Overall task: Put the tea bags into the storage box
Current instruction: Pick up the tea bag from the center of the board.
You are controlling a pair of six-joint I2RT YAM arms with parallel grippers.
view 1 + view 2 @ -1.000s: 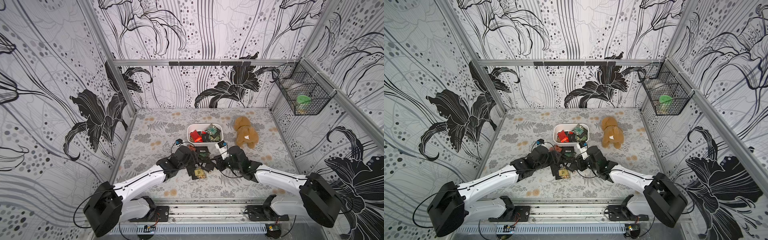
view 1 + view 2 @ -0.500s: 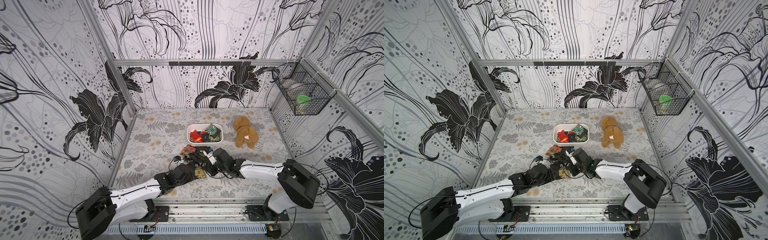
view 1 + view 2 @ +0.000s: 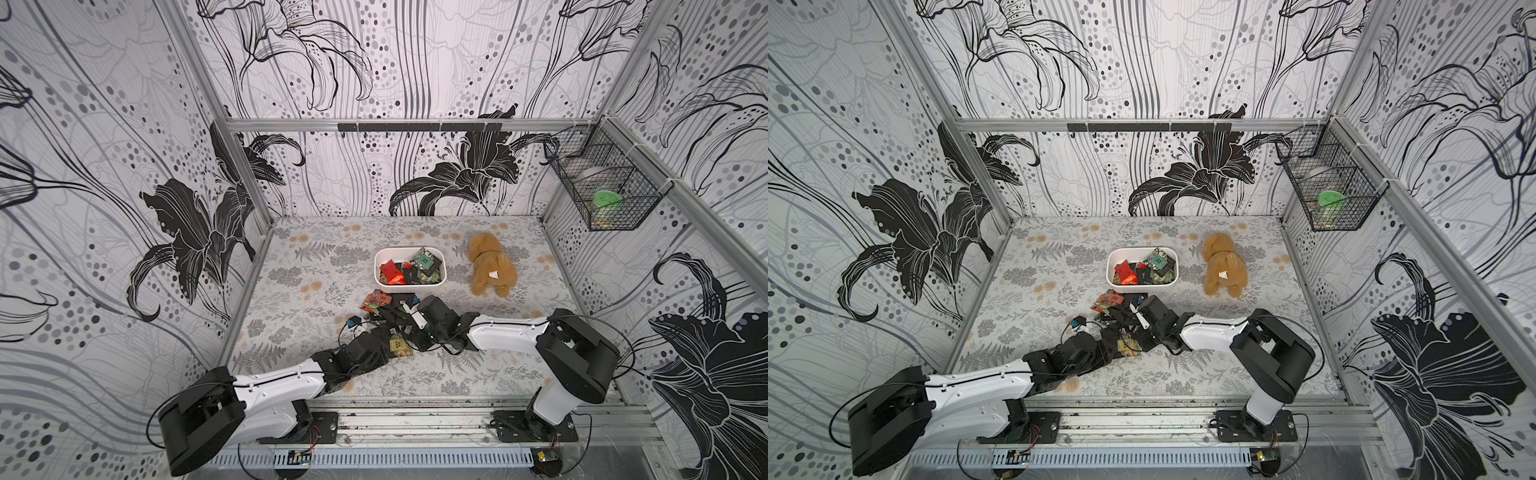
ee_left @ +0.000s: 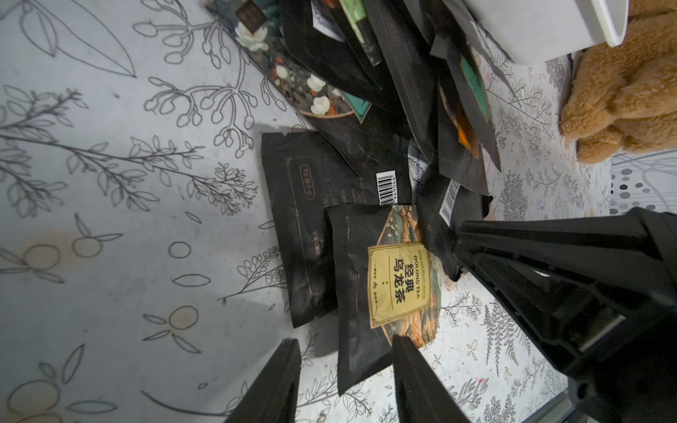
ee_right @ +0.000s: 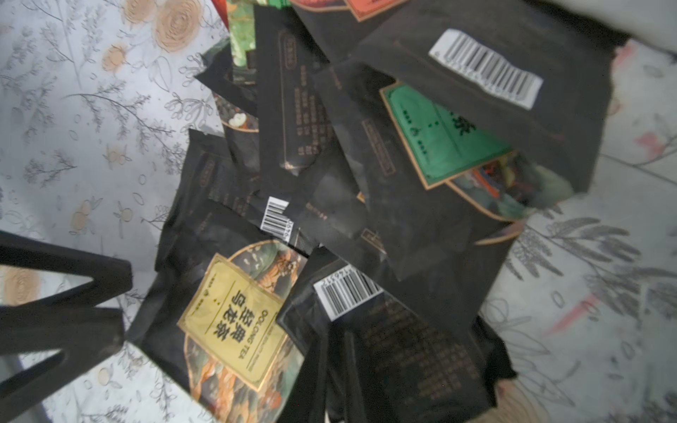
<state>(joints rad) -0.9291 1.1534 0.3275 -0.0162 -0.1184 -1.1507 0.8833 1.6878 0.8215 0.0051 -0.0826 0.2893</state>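
Since a second ago both arms have sunk and stretched out flat, so the left gripper and right gripper now meet low over the loose heap of tea bags. The heap lies on the floral table, just at 6 o'clock of the storage box. That box, a shallow white tub with rounded corners near the table's middle, already holds several sachets, with a red sachet at its 9 o'clock end and a green-labelled sachet toward 1 o'clock. The heap is made of flat black foil squares overlapping at all angles. Some show white barcode stickers, one is a green-label sachet, and reddish packets sit at its 10 o'clock edge. At its 6 o'clock edge lies a yellow-label sachet marked oolong tea; the left gripper's jaws stand part open astride its corner, not pinching it. The right gripper's jaws are drawn narrow on the crumpled edge of a barcode sachet just beside it. A tan plush toy lies at 3 o'clock of the box.
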